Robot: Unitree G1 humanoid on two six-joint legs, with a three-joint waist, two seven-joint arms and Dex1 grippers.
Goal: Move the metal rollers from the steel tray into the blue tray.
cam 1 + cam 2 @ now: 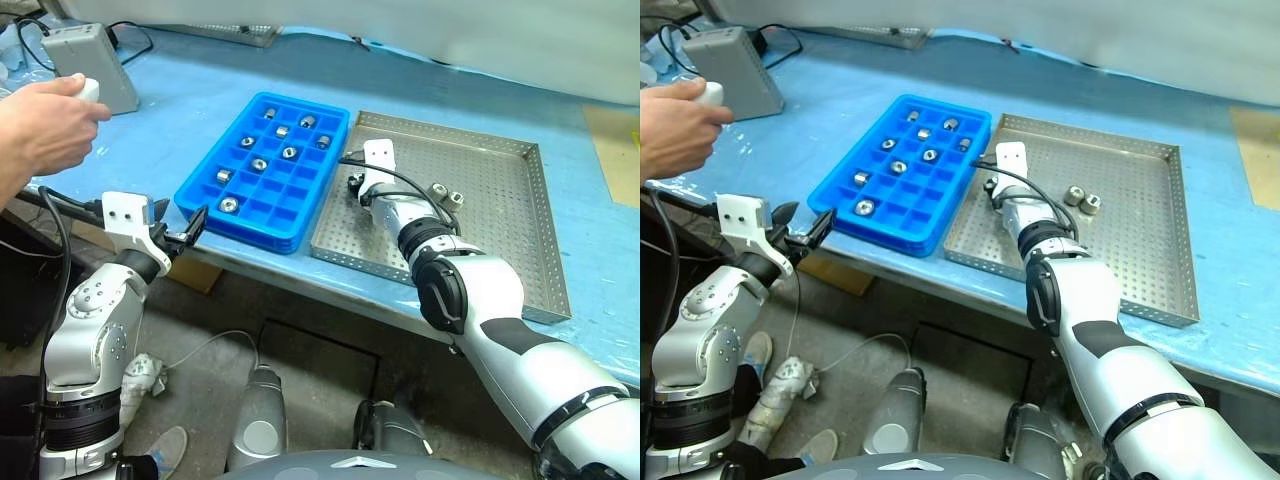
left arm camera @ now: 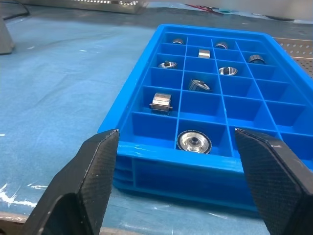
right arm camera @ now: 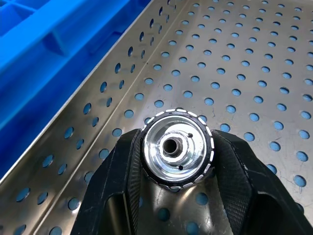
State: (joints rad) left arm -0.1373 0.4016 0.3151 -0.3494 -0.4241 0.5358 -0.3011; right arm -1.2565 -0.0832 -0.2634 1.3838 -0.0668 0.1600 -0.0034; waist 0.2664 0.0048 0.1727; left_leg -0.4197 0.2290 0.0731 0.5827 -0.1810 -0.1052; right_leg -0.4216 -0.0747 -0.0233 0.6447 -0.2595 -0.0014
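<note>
- One roller point(image 3: 176, 149) is clamped in the right hand point(image 3: 176, 161) over the steel tray point(image 1: 500, 215).
- The left hand point(image 2: 181, 181) is held spread before the blue tray point(image 2: 146, 152).
- Nine rollers are seen in blue compartments.

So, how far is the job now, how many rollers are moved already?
Nine metal rollers already sit in compartments of the blue tray. In hand: the right gripper has its jaws shut on one roller just above the steel tray floor, near the blue tray's side. Left: two rollers on the steel tray, plus the held one. The left gripper waits open before the blue tray.
</note>
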